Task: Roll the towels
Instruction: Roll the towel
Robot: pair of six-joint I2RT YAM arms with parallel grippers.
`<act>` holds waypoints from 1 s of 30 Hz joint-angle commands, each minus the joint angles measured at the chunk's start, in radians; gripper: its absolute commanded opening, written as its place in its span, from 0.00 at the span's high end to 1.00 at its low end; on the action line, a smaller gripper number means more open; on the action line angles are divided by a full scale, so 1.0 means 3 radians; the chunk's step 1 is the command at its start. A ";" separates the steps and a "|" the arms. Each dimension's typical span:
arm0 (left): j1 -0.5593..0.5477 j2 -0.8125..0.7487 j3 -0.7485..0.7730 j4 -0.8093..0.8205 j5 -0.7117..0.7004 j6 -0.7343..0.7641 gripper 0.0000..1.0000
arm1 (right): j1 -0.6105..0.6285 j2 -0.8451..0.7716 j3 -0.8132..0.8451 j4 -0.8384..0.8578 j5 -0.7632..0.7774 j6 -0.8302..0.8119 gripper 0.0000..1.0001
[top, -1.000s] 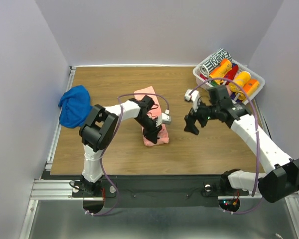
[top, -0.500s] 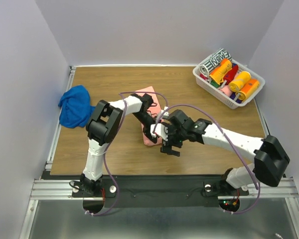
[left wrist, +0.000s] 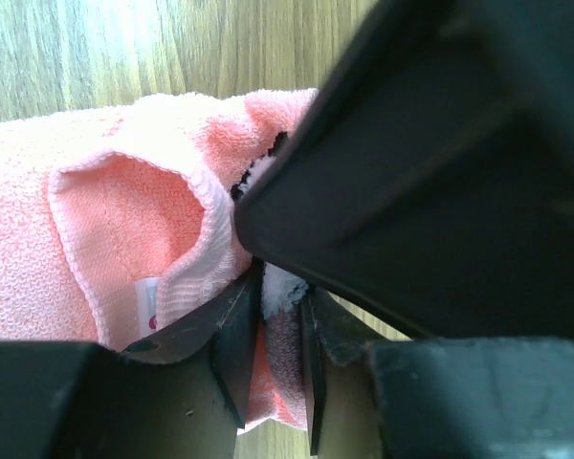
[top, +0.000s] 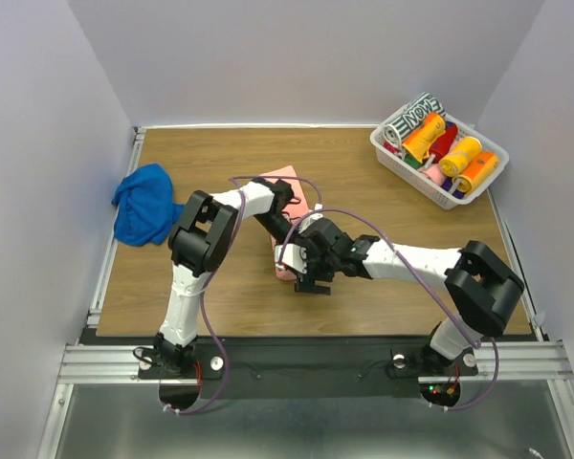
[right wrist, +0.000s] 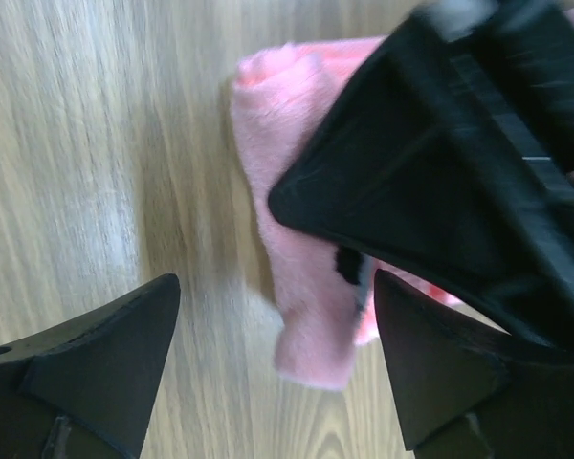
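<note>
The salmon pink towel (top: 287, 181) lies partly folded mid-table. My left gripper (top: 292, 252) is shut on a fold of its near end; the left wrist view shows the pink towel (left wrist: 96, 239) pinched between the left gripper (left wrist: 281, 368) fingers. My right gripper (top: 312, 273) is open right beside it at the towel's near corner. In the right wrist view the pink towel (right wrist: 301, 287) hangs between the wide-open right gripper (right wrist: 277, 359) fingers, with the left gripper's black body (right wrist: 459, 182) above. The royal blue towel (top: 142, 205) lies crumpled at the table's left edge.
A white basket (top: 430, 194) at the back right holds orange rolls (top: 459, 153), red rolls and a black-and-white patterned roll (top: 413, 117). Grey walls stand on the left, back and right. A metal rail (top: 105, 277) runs along the left table edge.
My right arm has swung left from near the basket to the pink towel's near end, beside the left gripper. The left gripper has stayed on the towel.
</note>
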 commanded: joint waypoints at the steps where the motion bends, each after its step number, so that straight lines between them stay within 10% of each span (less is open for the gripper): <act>1: -0.0034 0.0294 -0.0067 0.0134 -0.0826 0.0289 0.64 | 0.0015 0.0106 -0.0042 0.0475 -0.0032 -0.0136 0.15; 6: -0.0034 0.0268 -0.0057 0.0119 -0.0867 0.0325 0.63 | 0.0005 0.0290 -0.0129 0.0690 0.0008 -0.0136 0.33; 14: 0.0033 -0.0145 -0.0240 0.0252 -0.0867 0.0233 0.49 | 0.0000 0.0280 -0.0114 0.0593 -0.0323 0.0227 0.99; 30: 0.1019 -0.1857 -0.0542 0.0528 -0.0933 -0.0105 0.37 | -0.0624 0.0766 0.0408 -0.0220 -0.1689 0.1004 0.99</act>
